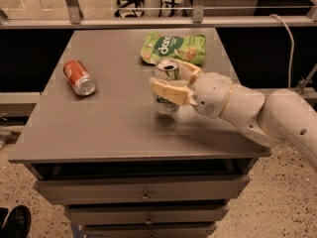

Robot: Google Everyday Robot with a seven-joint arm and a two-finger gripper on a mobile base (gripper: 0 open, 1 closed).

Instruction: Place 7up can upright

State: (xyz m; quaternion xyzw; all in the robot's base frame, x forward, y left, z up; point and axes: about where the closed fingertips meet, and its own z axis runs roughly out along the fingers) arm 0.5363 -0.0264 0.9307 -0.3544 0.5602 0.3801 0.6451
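Observation:
The 7up can point(164, 106) is a silver-white can with green lettering. It stands upright, open top up, right of the table's point(99, 133) middle, its base at or just above the surface. My gripper point(164, 76) reaches in from the right and is shut on the can. One cream finger point(171, 91) crosses the can's front and the other curves behind its rim. The white arm point(257, 110) stretches off to the right edge of the view.
A red-orange can point(79, 77) lies on its side at the table's left. A green snack bag point(173, 47) lies flat at the back, just behind the 7up can. Drawers point(143, 195) are below the table's front edge. A rail and a cable are behind.

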